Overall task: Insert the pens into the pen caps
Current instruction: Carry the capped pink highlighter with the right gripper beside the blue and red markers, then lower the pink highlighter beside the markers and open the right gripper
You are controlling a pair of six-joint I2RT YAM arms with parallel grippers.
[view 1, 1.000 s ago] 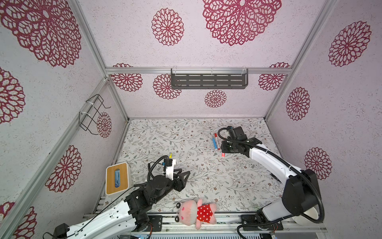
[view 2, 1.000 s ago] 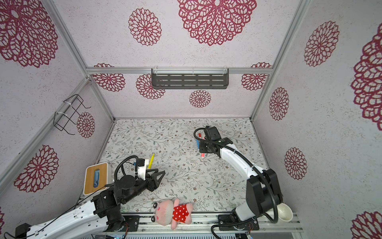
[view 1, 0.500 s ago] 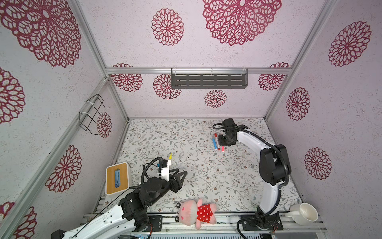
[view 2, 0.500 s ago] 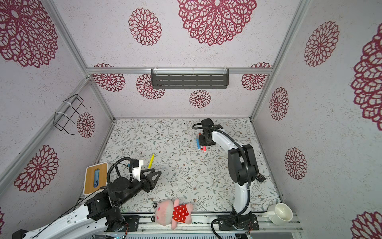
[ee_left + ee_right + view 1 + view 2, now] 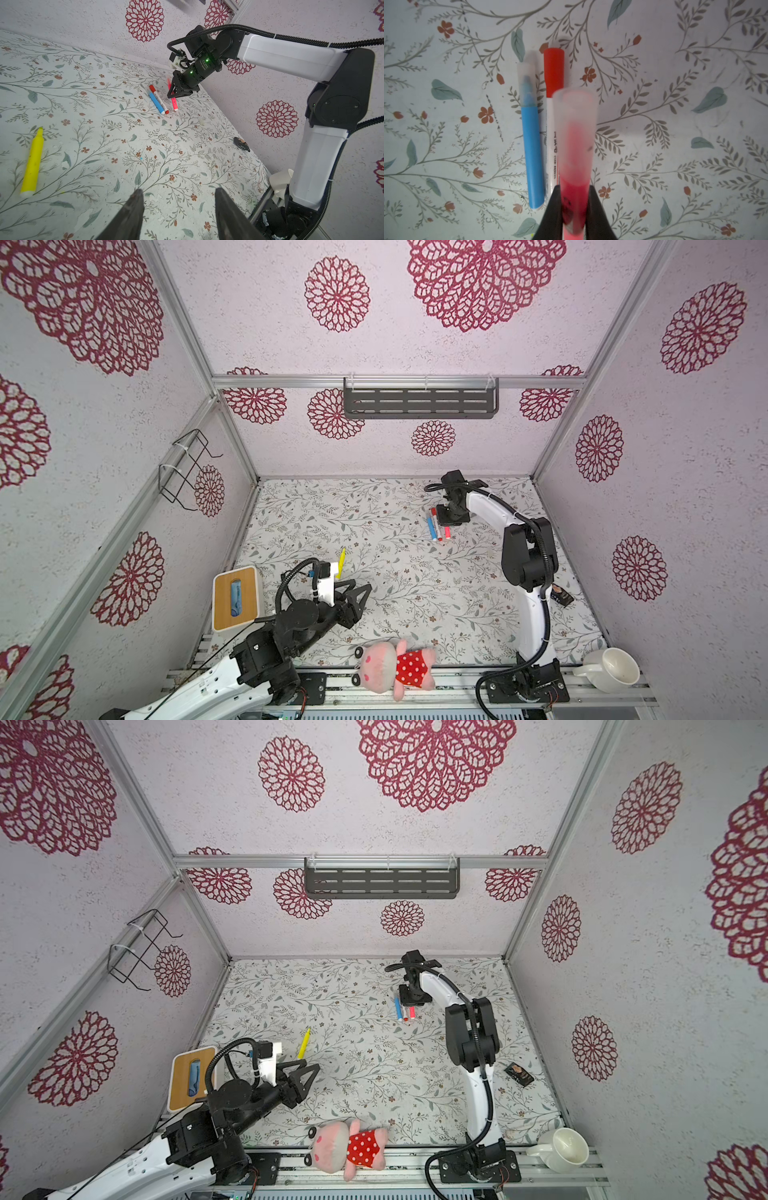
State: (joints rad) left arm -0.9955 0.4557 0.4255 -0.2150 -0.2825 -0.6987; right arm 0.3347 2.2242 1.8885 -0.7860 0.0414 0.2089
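Right gripper (image 5: 574,191): closed narrow on the pink-red pen (image 5: 575,135). Right fingers (image 5: 552,214) pinch the red barrel from both sides. The pen runs straight out past the fingertips, ending in its translucent cap (image 5: 574,104). The cap end looks blurred and big in the right wrist view, so it sits above the mat (image 5: 675,124). In the left wrist view the pen passes through the grip tilted, with its other end low. Can't tell whether that end touches the mat.

Blue pen (image 5: 532,149) and white-barrelled pen (image 5: 551,128) lie flat on the mat just beside the right gripper, on one flank of the held pen. They're parallel to it and tight against each other, the white one nearer the grip. The blue pen wears a clear cap (image 5: 527,83) and the white one a red cap (image 5: 554,70). Both caps point the same way as the held pen's cap. In both top views the three pens make one cluster at the fingertips (image 5: 447,533) (image 5: 398,1009).

Left gripper (image 5: 178,207): about half open, with nothing between the left fingers (image 5: 133,216), hovering over bare mat. Yellow pen (image 5: 32,164) lies flat off one flank of this gripper, near but clear of the fingers. In a top view it sits by the wrist camera, on the back-wall side (image 5: 341,562). It's well apart from the right gripper.
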